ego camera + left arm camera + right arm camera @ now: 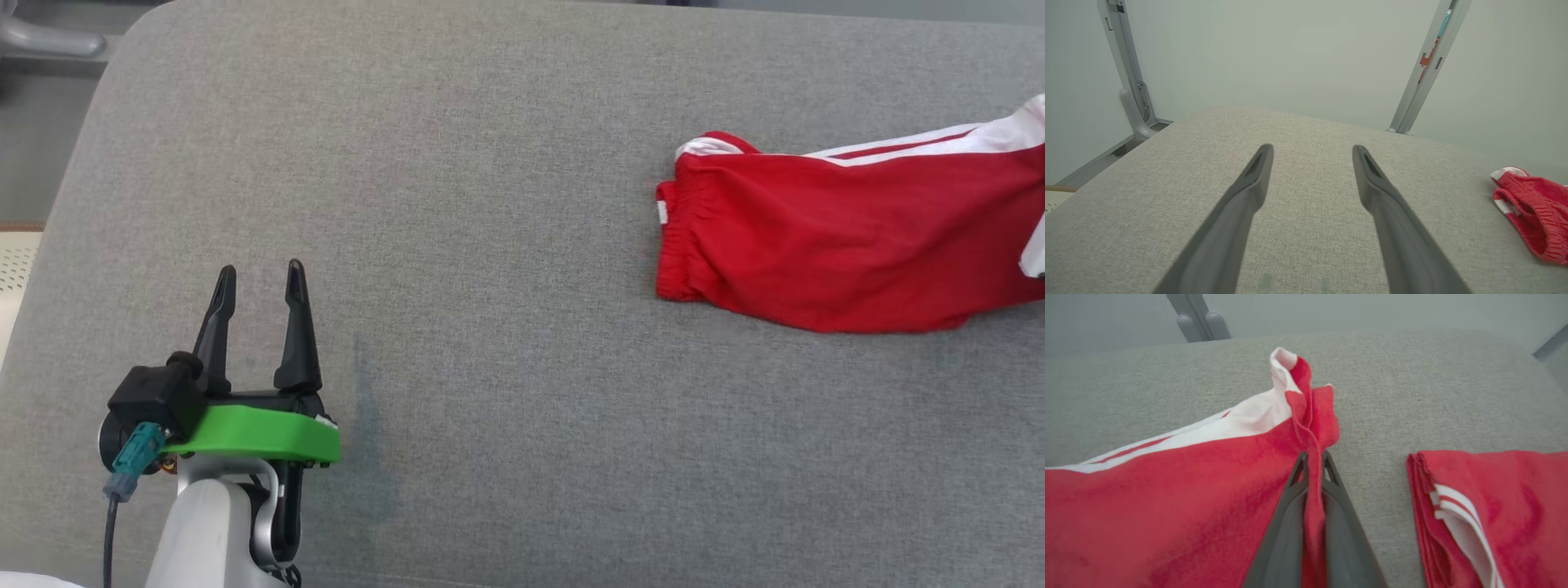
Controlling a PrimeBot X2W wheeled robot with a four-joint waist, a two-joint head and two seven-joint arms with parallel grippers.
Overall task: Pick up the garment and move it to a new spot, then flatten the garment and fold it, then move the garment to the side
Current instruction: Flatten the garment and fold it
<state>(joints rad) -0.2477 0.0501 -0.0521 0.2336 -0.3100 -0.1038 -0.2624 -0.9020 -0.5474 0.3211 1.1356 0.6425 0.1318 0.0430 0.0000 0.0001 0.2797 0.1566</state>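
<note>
The garment [841,237] is a pair of red shorts with white side stripes, lying at the right of the grey cushioned surface [490,204], its elastic waistband facing left. In the right wrist view my right gripper [1314,455] is shut on a raised fold of the garment [1188,490], and the red cloth runs between the two fingers. My left gripper [261,271] hovers open at the lower left, far from the shorts, with nothing between its fingers [1253,179]. The waistband of the garment [1535,216] shows at the right edge of the left wrist view.
A second red piece with white stripes [1494,498] lies folded just right of the held cloth. Grey metal frame posts [1131,81] [1425,69] stand behind the surface's far edge. The surface's rounded left corner [122,49] drops off to the floor.
</note>
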